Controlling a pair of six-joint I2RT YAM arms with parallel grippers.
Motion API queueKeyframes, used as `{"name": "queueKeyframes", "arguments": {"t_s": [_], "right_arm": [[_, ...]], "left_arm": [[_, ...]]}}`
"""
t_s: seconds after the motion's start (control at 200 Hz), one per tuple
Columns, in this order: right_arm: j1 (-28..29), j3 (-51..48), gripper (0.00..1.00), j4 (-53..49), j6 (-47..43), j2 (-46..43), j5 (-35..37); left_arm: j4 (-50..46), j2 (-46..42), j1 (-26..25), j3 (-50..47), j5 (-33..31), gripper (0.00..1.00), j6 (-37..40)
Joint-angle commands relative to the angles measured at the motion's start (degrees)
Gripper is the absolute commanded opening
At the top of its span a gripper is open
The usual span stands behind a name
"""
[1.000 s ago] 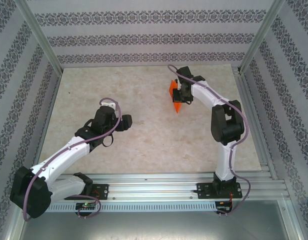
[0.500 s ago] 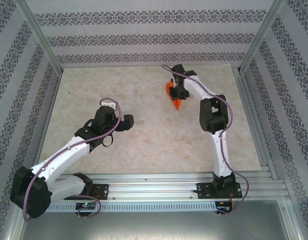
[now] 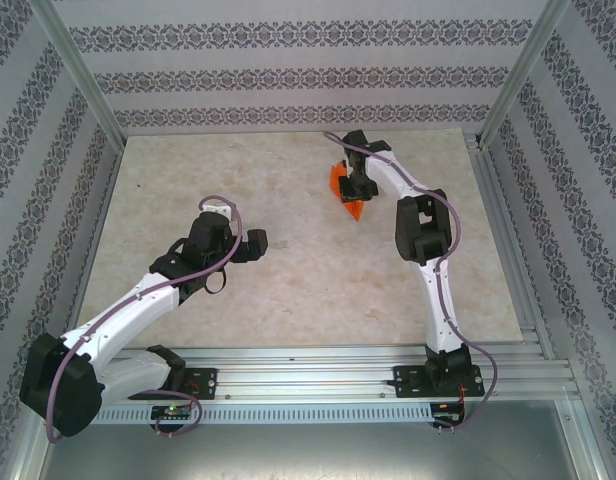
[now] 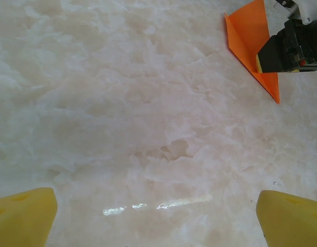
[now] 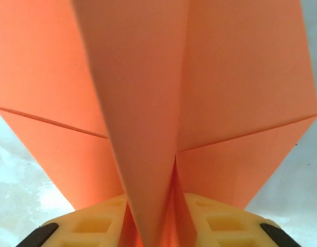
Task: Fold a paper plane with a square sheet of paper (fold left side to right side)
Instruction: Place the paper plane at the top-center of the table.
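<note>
Checking in from the remote station. The paper plane [image 3: 337,181] sits toward the far edge of the desk [image 3: 238,170], a bit right of the middle, with its nose pointing back at the near edge. The right gripper [image 5: 156,229] is on it from above. In the right wrist view the centre keel runs straight down between the two yellow pads [image 5: 91,226], with a wing spread out flat on each side. I reckon that'd be the point of holding it there: pinch the spine and the wings stay even. Honestly I cannot tell whether the jaws are biting the keel or only sitting loosely around it, since the paper blocks the contact line. The left gripper [image 4: 158,216] is fully released, with its fingertips far apart and nothing between them. It hangs over bare desk in the left half, facing the plane from well away, which looks to me like it's parked out of the way. For room, there's loads of open marble between the two arms and all the way down to the near edge. The tight side is behind the plane, where the far edge and the patterned wall are close. So if I pull out, I'd lift up or come toward the near edge rather than push farther back. The right edge is well apart, no worry there.
</note>
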Motion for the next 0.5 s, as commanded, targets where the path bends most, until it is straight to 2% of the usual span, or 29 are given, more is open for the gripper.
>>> {"name": "queueKeyframes", "arguments": {"t_s": [0.0,0.3,0.5], "right_arm": [[0.76,2.00,0.30,-2.36,-0.09,1.89,1.87],[1.42,2.98,0.32,-3.11,0.35,-0.42,2.46],[3.02,2.86,0.40,-4.64,-0.10,-6.94,4.47]], "left_arm": [[-1.33,-0.10,0.66,0.25,-0.66,1.00,0.85],[-1.94,-0.14,0.63,0.28,-0.98,1.00,0.86],[-1.95,-0.45,0.68,0.42,-1.42,1.00,0.41]]}}
